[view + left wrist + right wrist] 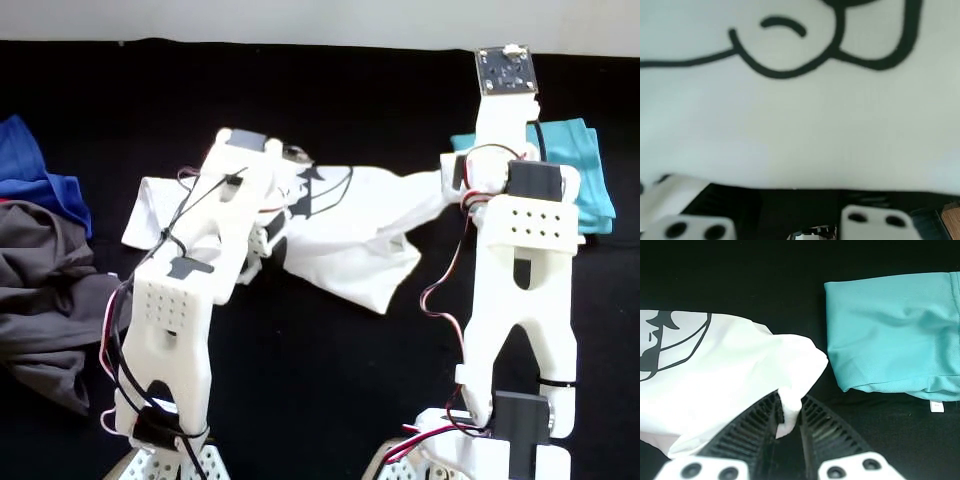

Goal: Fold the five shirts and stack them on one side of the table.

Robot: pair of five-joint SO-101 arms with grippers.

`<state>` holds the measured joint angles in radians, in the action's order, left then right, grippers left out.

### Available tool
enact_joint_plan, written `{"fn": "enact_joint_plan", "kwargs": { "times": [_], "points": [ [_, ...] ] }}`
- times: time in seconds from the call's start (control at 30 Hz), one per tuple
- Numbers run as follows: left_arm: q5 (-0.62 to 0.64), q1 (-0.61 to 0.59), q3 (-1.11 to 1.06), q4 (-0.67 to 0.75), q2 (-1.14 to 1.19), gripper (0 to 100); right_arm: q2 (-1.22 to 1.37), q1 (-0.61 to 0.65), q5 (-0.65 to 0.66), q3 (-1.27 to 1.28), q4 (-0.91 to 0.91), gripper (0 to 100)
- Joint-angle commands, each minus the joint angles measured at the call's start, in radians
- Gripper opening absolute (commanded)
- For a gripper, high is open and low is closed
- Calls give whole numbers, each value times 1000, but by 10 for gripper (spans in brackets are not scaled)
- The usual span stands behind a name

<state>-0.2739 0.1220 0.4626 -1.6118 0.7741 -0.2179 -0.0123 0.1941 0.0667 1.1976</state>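
Where the white shirt (350, 245) lies, the table (330, 400) is black (wall (300, 20) pale).

The left arm (180, 300) and right arm (525, 225) were white plastic with black servos, dotted hole grids and looping red, black and white cables. The right end effector (789, 401) had black, seemingly ribbed fingers (750, 435).

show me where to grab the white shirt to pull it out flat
Take the white shirt by its loose end nearest the grey shirt, coming down from above on that side. The right gripper pinches the opposite end, and this end lies low on the black table with an exposed border, so pulling there would probably stretch the bunched middle.
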Motion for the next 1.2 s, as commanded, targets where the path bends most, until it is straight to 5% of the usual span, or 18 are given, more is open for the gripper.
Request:
{"fn": "enact_joint_plan", "kwargs": {
  "times": [0.0,0.23,0.5,1.17],
  "points": [
    [-9,-21,31,5,-13,184,-22,2,-9,-2,-10,6],
    [-11,-25,28,0,-93,4,-19,2,-9,-2,-10,6],
    [-11,-45,79,-109,-240,8,-38,8,-11,-67,107,6],
    [-11,-325,128,-149,-1204,8,-116,-76,-87,-788,331,6]
  ]
}}
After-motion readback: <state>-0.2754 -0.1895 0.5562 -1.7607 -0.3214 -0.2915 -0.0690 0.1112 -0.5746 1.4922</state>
